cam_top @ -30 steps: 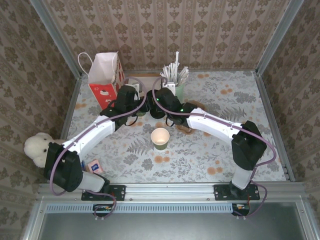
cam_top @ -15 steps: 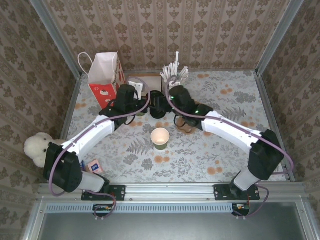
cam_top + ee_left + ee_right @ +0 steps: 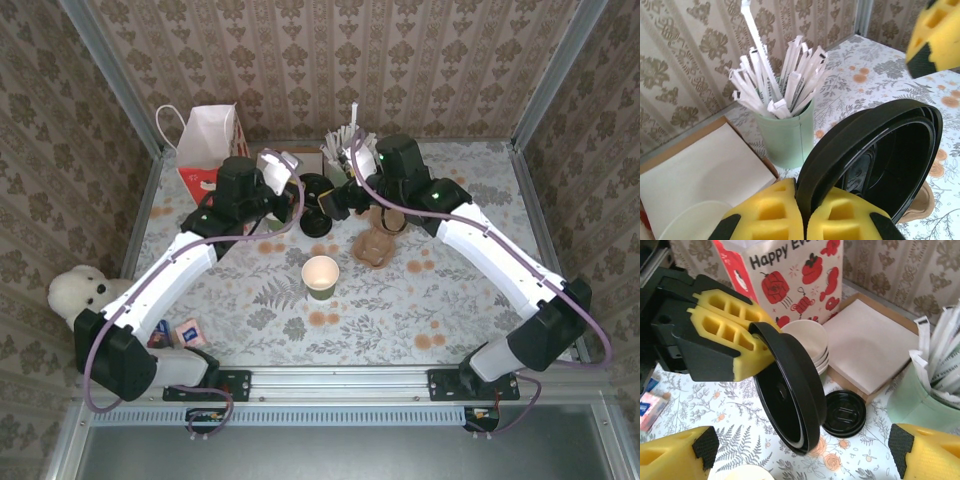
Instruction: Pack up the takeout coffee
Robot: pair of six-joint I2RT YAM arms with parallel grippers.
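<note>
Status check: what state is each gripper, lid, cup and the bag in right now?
left gripper: shut on the black lid
black lid: held off the table, tilted on edge
right gripper: open, gripping nothing
second lid: flat on the table, loose
green cup: upright, no lid
cup stack: upright, lidless
straw cup: upright, holding wrapped straws
gift bag: upright, top open

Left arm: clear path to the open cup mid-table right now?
Probably yes. The open cup stands alone on bare table, nothing between it and the left end effector, which is shut on the black lid.
</note>
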